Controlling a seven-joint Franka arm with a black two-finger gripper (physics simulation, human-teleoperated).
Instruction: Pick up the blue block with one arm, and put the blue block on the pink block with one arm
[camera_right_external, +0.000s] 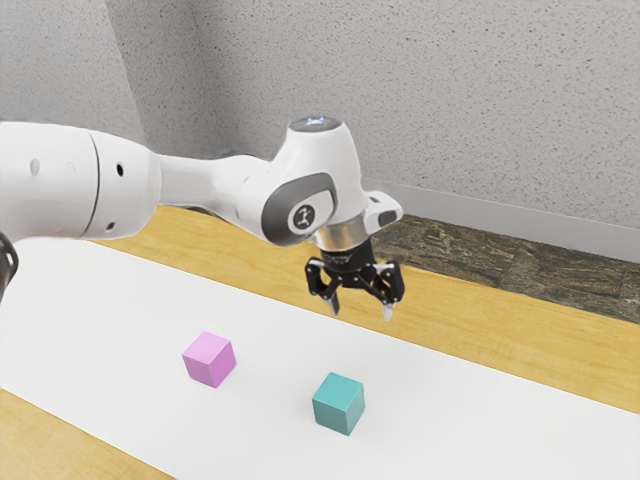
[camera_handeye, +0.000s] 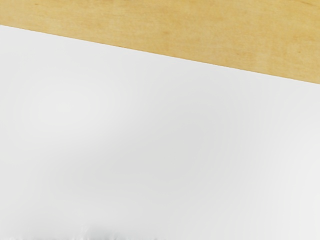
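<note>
A teal-blue block (camera_right_external: 338, 402) rests on the white sheet (camera_right_external: 120, 320) near the front of the table. To its left in the exterior view sits a pink block (camera_right_external: 209, 358), apart from it. My gripper (camera_right_external: 361, 309) hangs in the air above and behind the blue block, fingers spread and open, with nothing between them. In the wrist view I see the white sheet (camera_handeye: 150, 150) under my hand and a strip of the wooden table (camera_handeye: 200, 30) beyond it.
The wooden table (camera_right_external: 480, 310) borders the white sheet on both long sides. Behind it runs a dark stone floor (camera_right_external: 520, 265) and a grey textured wall (camera_right_external: 450, 90). The arm (camera_right_external: 150, 190) comes in from the exterior view's left.
</note>
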